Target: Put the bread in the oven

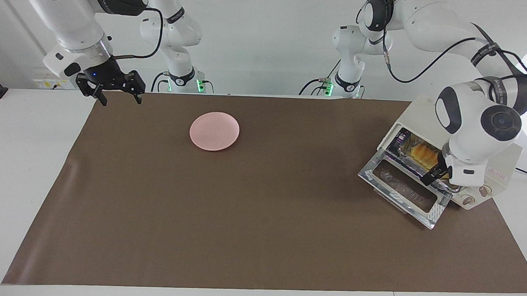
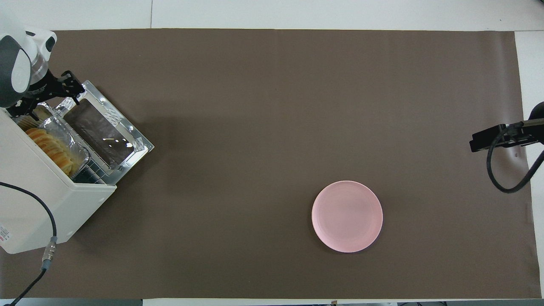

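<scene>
Oven [image 1: 499, 167]: boxy cream shell at my left arm's end of the counter, glass door [image 1: 404, 192] dropped flat.
Foil tray [image 2: 63, 140]: crinkled silver, on the rack, seemingly fully inside.
Bread [image 1: 422, 154]: ridged golden loaf in that tray.
Left gripper [image 1: 433, 175]: open, empty, at the oven mouth; I'd back out straight, clear of foil.
Right gripper [image 1: 116, 91]: open, empty, waiting.
</scene>
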